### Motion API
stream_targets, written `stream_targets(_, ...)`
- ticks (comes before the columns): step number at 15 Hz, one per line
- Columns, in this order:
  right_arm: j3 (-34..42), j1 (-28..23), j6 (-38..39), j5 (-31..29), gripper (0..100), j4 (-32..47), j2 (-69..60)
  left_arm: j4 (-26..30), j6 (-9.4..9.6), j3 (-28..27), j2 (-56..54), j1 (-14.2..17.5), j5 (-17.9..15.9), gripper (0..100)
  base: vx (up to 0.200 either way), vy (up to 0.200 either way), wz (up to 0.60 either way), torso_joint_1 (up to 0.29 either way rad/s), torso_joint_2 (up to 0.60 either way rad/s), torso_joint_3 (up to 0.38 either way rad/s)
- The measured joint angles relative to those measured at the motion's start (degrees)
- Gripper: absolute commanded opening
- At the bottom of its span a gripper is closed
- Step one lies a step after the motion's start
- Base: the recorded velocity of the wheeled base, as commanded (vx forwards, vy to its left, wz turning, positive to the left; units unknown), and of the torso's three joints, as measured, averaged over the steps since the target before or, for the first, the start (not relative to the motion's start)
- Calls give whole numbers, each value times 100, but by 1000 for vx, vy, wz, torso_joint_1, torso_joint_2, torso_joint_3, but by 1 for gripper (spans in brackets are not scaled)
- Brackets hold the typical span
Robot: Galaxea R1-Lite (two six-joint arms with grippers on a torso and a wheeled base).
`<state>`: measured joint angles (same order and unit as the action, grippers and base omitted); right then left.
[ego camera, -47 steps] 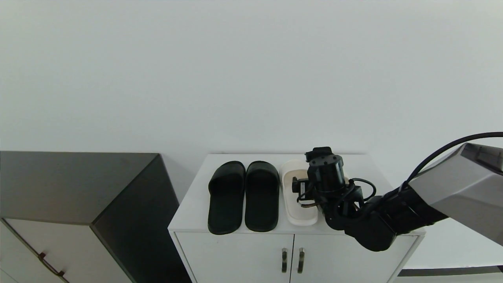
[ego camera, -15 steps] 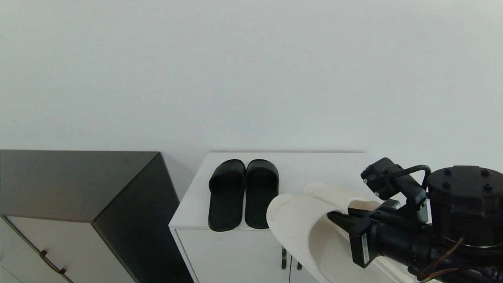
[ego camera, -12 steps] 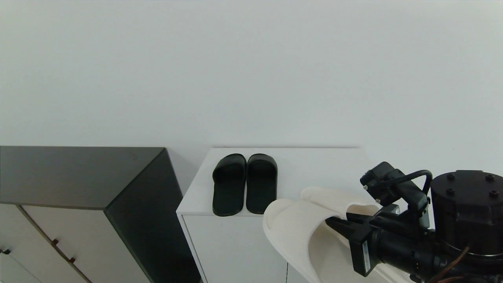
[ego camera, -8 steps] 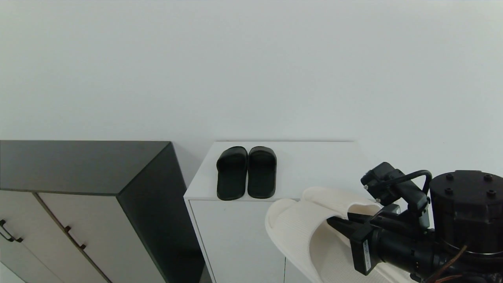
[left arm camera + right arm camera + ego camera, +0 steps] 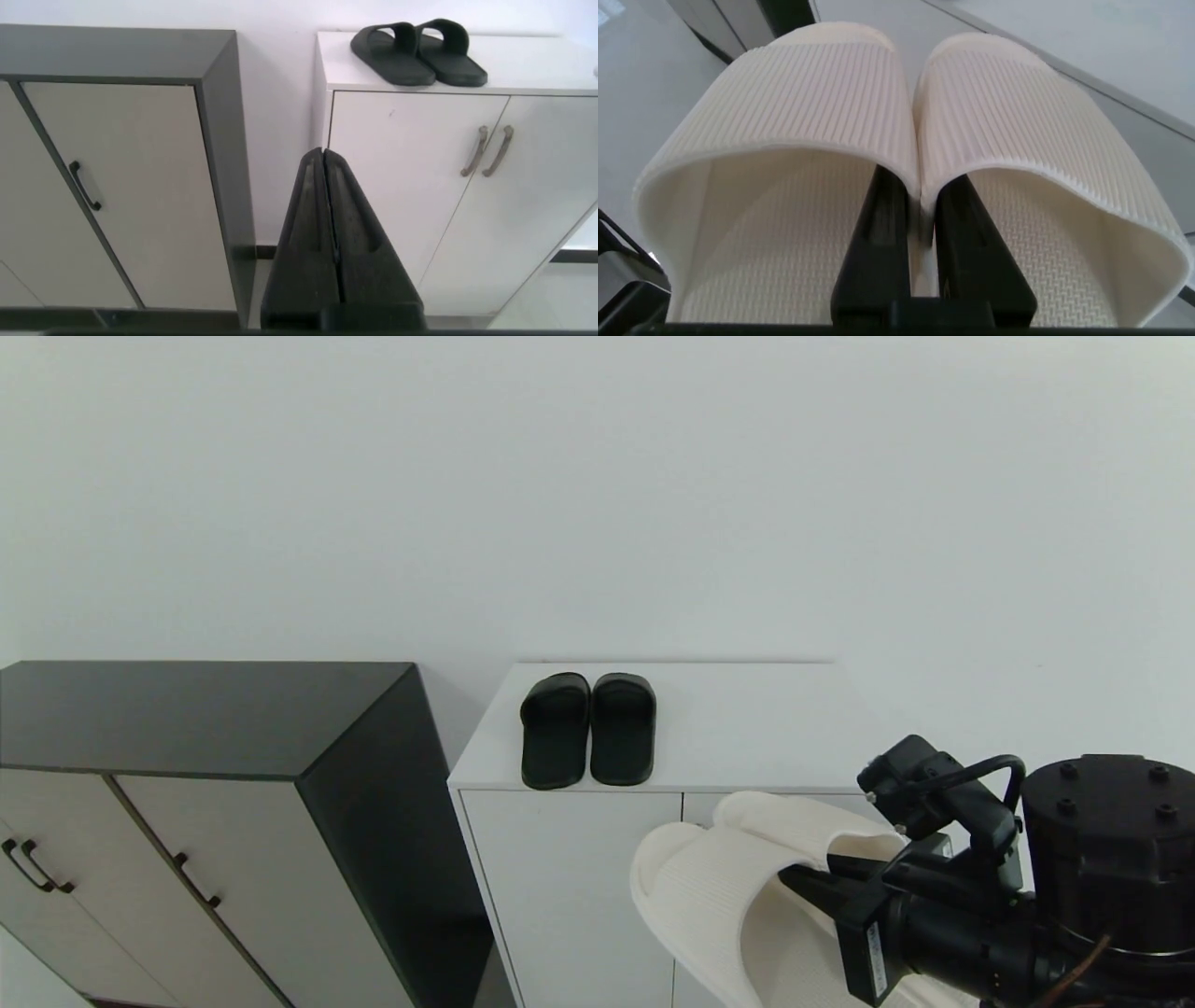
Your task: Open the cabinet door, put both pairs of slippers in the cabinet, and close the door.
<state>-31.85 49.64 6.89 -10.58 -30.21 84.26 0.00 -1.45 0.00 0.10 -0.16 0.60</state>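
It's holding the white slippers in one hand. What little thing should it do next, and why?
Probably move the left gripper, shut and empty, toward the door handles of the white cabinet. Both doors look closed, and the right gripper is busy, its fingers shut on the white slippers, so the free arm has to open up.

Black screw-studded wrist (image 5: 1106, 840), looped cable (image 5: 980, 768), tapered black right tool (image 5: 801, 883)

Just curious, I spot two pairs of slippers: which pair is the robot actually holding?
The cream ribbed pair, pinched in the right gripper. The black pair lies untouched on top of the white cabinet.
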Motion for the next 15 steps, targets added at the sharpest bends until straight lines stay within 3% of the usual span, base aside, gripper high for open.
stream_targets(5,60,0,2,27,0,-15,66,-2,-2,0,0,-2,5,0,0,0,0,-14,36,21)
stream_targets(12,157,17,-32,54,0,-11,118,0,1,0,0,0,2,0,0,0,0,-177,404,224)
stream_targets(13,160,17,-32,51,0,-11,123,0,0,0,0,0,0,100,0,0,0,-217,540,305)
stream_targets(15,162,17,-40,40,0,-9,123,0,6,0,0,-2,0,100,0,0,0,-224,554,312)
